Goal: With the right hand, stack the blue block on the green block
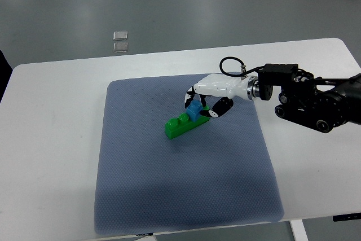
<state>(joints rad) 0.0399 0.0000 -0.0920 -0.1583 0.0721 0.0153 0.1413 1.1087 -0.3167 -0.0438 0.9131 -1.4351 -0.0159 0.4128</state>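
The blue block [194, 110] looks like a small, light, rigid plastic brick with smooth faces, best pinched across opposite sides. It sits on the green block's [179, 126] right end, on the grey mat [186, 196] toward the far middle of the bench [56, 83]. The right hand [210, 101] reaches in level from the right edge, fingers curled around the blue block, apparently gripping it

Small blue block [195, 110] resting on right end of long green block [181, 125], tilted diagonally.
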